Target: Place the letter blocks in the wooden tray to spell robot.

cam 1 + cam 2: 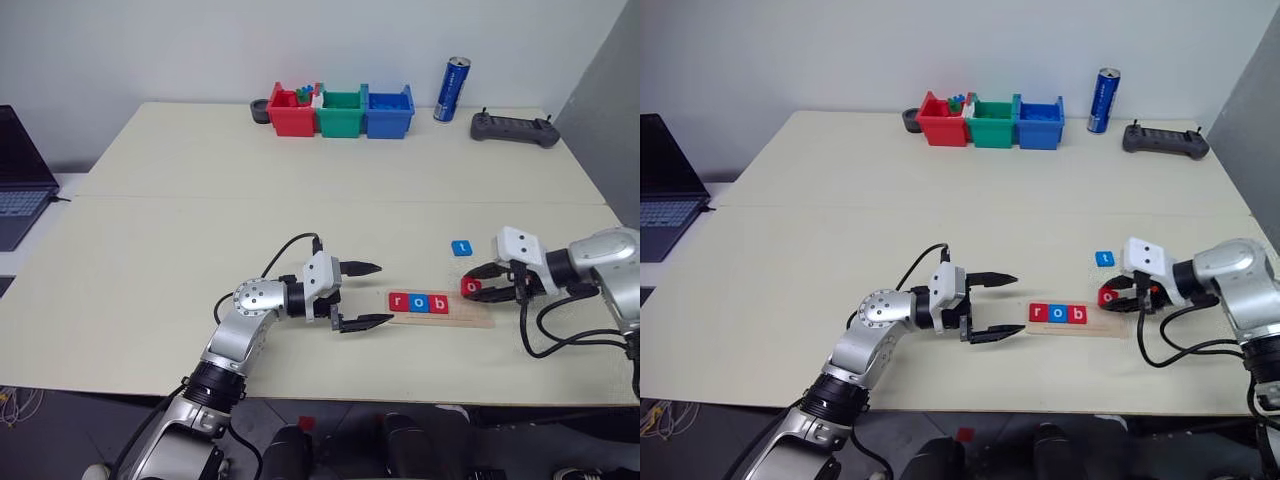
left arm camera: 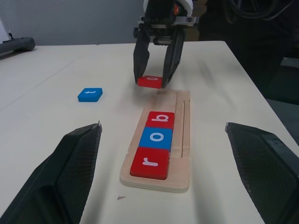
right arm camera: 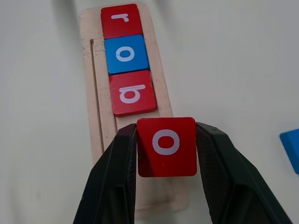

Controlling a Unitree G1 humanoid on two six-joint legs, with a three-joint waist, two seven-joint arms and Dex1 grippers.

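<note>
The wooden tray lies near the table's front edge and holds a red r block, a blue o block and a red b block in a row. My right gripper is shut on a red o block, held just above the tray's bare right end. A blue t block rests on the table behind the tray. My left gripper stands open at the tray's left end, pointing along it, with nothing between its fingers.
Red, green and blue plastic bins stand at the table's far edge, with a blue can and a black controller to their right. A laptop sits at the far left.
</note>
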